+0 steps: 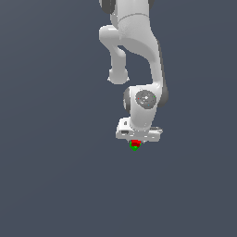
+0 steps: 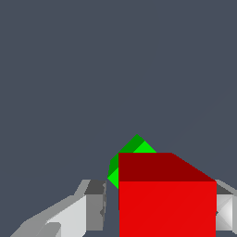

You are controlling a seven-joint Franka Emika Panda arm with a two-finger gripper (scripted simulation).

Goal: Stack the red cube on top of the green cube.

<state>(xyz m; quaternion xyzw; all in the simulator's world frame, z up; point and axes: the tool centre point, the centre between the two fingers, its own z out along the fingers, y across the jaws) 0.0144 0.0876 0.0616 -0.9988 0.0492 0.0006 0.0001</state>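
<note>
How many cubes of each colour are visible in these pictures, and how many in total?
Red cube: 1
Green cube: 1
Total: 2 cubes. The red cube sits between the fingers of the gripper, with the green cube partly hidden behind it.

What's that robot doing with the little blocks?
A white robot arm has its end effector low over the floor with the red cube between its fingers. The green cube sits right beneath it, partly hidden. It looks like red is being set on green, but whether they touch yet isn't clear.
</note>
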